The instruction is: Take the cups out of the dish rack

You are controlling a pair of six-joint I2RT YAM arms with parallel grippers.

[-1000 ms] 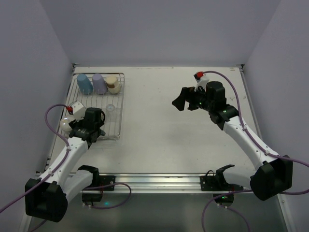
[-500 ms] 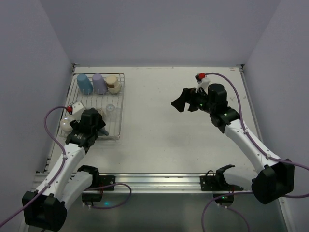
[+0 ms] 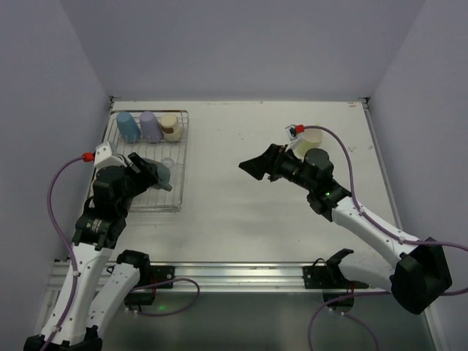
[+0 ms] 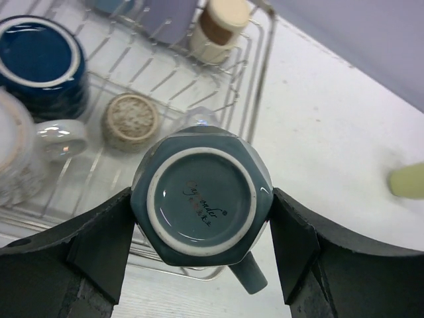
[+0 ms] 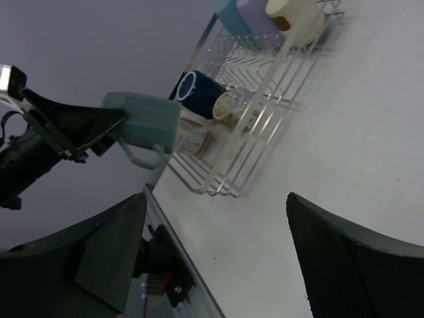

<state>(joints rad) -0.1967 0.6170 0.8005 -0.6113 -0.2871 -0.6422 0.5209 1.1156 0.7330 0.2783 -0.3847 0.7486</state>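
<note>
Gripping the grey mug by its sides, your left gripper holds it above the dish rack's near end, base facing the wrist camera. That mug hides most of the clear glass, and the frame's left edge cuts off a pale cup. Your right gripper hangs wide open and empty over the table; its arm half covers the yellow-green cup.

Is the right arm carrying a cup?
No, the right arm carries nothing; its jaws stand wide apart over bare table.
</note>
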